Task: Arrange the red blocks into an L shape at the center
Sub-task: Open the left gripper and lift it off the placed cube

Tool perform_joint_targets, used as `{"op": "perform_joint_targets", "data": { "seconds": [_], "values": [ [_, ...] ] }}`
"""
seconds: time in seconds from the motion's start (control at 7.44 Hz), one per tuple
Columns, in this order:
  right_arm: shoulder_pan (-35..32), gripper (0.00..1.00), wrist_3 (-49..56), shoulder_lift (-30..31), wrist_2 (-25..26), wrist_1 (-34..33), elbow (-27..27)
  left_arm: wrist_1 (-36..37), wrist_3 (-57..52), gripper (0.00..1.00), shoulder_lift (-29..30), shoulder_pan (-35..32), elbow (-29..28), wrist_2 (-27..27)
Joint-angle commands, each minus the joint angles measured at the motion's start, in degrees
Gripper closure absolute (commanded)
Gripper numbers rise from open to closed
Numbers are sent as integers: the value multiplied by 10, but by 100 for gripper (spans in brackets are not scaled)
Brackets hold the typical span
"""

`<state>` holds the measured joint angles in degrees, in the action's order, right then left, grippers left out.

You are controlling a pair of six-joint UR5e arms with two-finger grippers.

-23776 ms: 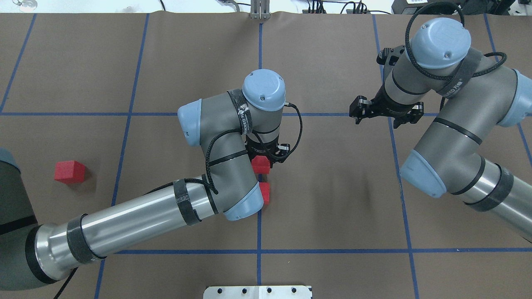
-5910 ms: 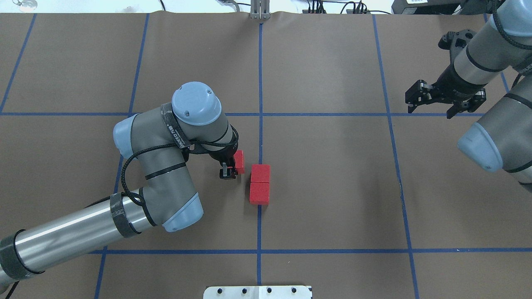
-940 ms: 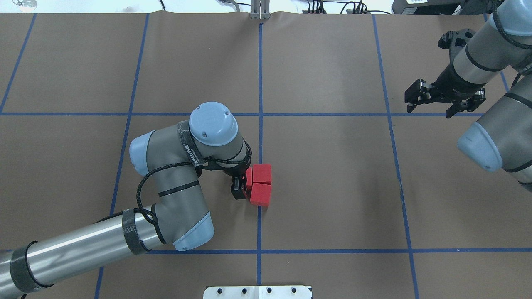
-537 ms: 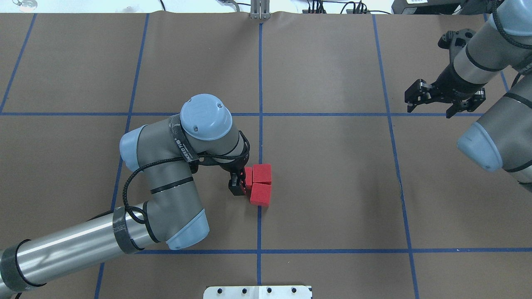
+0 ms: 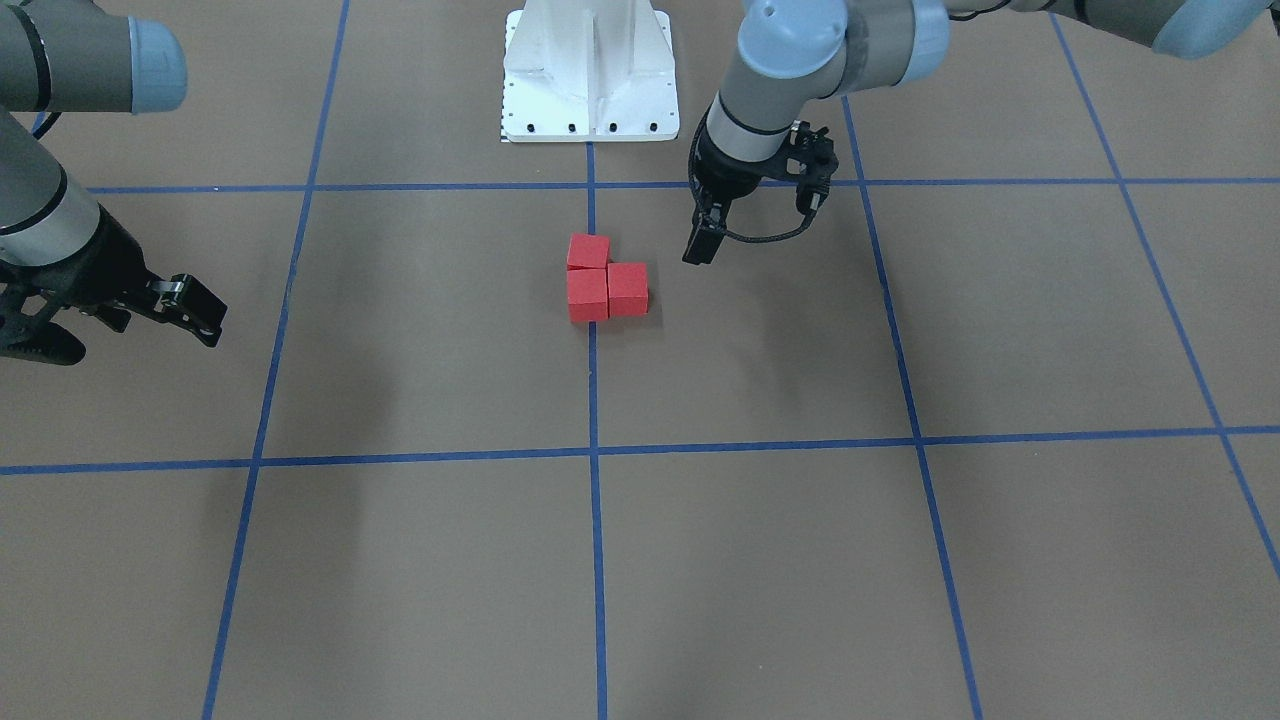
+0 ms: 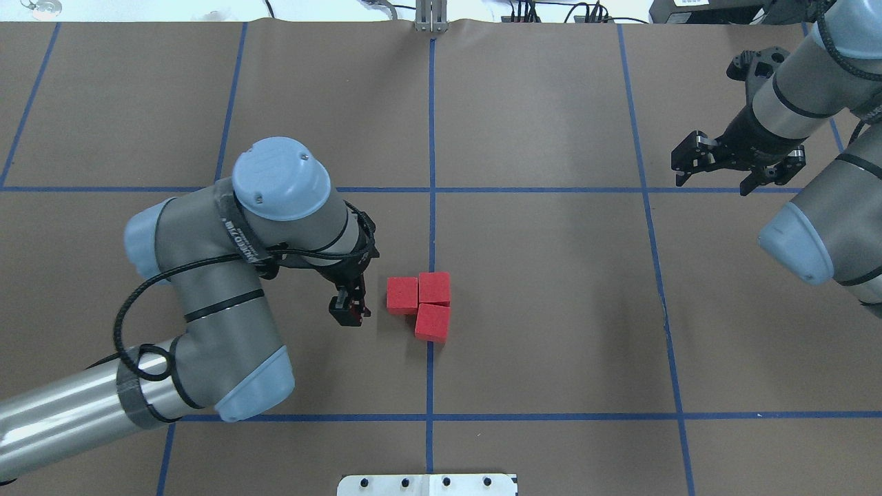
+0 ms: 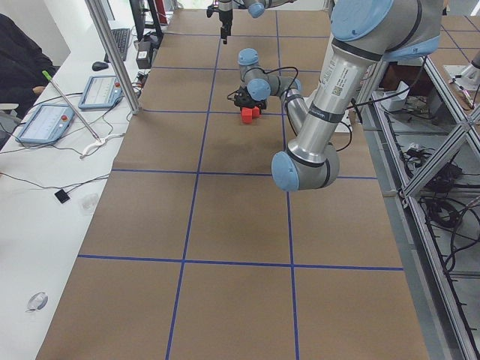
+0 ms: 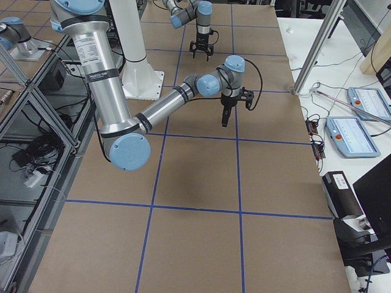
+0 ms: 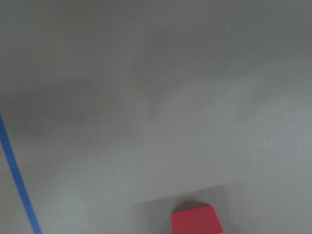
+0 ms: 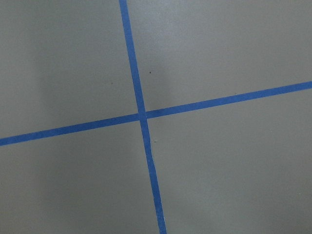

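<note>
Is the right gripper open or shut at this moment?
Open. In the overhead view the right gripper shows its two fingers spread wide apart, with only brown table between them.

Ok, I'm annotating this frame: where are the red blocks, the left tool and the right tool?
red blocks (image 6: pixel 435 288), overhead view, corner block's top.
left tool (image 6: pixel 348 311), overhead view, between fingertips.
right tool (image 6: pixel 711 187), overhead view, between fingertips.
</note>
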<state>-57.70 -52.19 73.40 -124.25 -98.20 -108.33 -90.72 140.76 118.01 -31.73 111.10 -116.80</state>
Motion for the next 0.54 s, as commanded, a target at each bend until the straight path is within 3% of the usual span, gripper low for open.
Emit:
{"op": "perform_joint_targets", "data": {
  "seconds": [0.0,0.27,0.4],
  "values": [
    [-30,1,40,7,-2,-1,2,5,-237,0,-112,-70,99,-30],
    [-57,1,78,17,-7,-1,6,4,-483,0,-195,-150,112,-47],
    [-87,1,112,32,-39,-1,14,3,-640,0,-228,-209,106,-49]
  ]
}}
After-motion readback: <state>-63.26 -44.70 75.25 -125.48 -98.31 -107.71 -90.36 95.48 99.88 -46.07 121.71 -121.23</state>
